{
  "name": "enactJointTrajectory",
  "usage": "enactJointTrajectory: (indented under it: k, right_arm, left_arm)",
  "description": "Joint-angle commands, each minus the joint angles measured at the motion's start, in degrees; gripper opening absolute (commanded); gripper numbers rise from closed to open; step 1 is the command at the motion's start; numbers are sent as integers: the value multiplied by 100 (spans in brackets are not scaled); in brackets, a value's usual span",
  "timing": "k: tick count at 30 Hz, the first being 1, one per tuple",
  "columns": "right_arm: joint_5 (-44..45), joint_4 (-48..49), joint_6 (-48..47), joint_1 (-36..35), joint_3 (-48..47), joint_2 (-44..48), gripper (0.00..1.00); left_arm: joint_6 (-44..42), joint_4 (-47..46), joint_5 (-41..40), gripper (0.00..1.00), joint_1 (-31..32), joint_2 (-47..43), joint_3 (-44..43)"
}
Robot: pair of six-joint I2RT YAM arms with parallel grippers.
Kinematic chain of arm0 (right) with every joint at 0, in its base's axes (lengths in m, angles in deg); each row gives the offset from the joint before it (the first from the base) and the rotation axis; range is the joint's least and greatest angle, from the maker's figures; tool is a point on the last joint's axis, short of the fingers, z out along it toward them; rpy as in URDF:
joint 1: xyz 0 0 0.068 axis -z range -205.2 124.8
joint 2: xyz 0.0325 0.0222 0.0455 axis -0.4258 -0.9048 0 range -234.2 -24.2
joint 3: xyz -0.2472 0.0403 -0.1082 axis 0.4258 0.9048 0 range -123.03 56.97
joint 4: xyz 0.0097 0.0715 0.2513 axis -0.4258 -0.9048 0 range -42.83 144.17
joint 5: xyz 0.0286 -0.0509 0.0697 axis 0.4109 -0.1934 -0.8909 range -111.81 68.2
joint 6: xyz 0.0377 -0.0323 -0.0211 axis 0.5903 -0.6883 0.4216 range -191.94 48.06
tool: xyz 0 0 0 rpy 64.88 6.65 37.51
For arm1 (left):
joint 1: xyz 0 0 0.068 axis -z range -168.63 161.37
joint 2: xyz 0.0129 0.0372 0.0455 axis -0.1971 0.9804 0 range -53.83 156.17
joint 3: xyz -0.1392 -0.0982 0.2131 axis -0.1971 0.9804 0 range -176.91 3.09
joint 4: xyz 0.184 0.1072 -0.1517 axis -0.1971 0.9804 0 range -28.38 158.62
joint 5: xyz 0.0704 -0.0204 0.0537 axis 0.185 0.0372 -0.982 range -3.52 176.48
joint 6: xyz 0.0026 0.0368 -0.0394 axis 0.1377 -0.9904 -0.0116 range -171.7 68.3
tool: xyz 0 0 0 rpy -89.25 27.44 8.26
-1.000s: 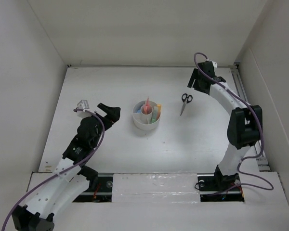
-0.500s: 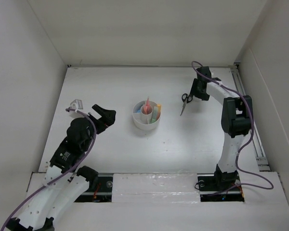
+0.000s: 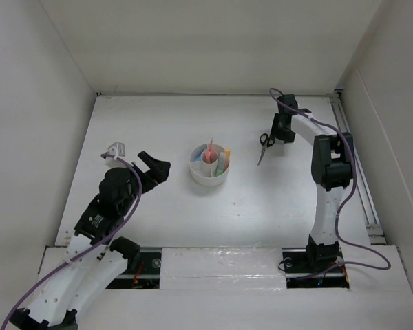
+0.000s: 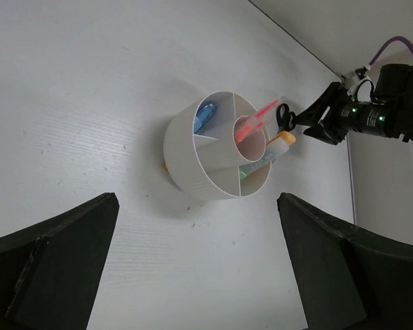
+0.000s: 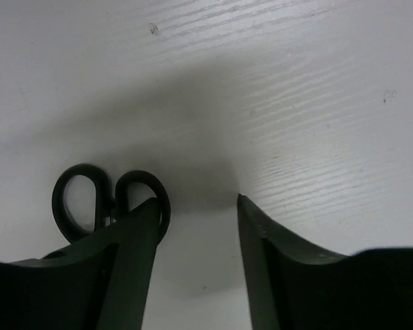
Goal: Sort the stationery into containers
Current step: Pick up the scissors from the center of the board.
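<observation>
The round white organizer (image 3: 209, 173) stands mid-table; it also shows in the left wrist view (image 4: 186, 155). It holds a pink pen (image 4: 258, 118) in the centre cup, a blue marker (image 4: 204, 115), a green marker (image 4: 258, 165) and an orange-yellow marker (image 4: 281, 139) in ring compartments. Black-handled scissors (image 3: 265, 146) lie flat to its right. My right gripper (image 3: 281, 129) is open, low over the table just right of the scissors' handles (image 5: 110, 199), with the edge of the right handle loop between the jaws. My left gripper (image 3: 153, 168) is open and empty, left of the organizer.
White walls close in the table on the left, back and right. A small tan speck (image 4: 163, 165) lies at the organizer's left foot. A rail runs along the table's right edge (image 3: 361, 179). A taped strip (image 3: 220, 267) lies between the arm bases.
My right gripper came down and toward the scissors, ending beside their handles. My left arm drew back a little and then shifted slightly toward the organizer.
</observation>
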Motion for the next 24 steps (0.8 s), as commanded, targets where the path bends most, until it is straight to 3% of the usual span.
enactJointTrajectory:
  k: [1,4,5,9,12,18,24]
  right_arm:
    - [3,-468,-207,-49,-609,-223,53]
    - [-119,-716,-313,-49,-795,-355,42]
    - [-120,-917,-313,-49,-874,-443,32]
    - [-120,-1226,-427,-102,-1138,-584,20]
    - [-268,-1078,-480,-102,-990,-462,0]
    - [-462,-15,-270,-49,223,827,0]
    - [784,-39,20,-427,417,2102,0]
  left_arm:
    - [-104,-118,67,100,24,53,-117]
    - [-165,-117,67,100,24,184,-187]
    - [-165,-117,67,100,24,185,-248]
    - [-165,-4,67,100,24,308,-301]
    - [-165,-3,119,100,24,308,-301]
    - [-534,-485,900,100,24,185,-301]
    - [-640,-1075,1507,100,24,421,-477]
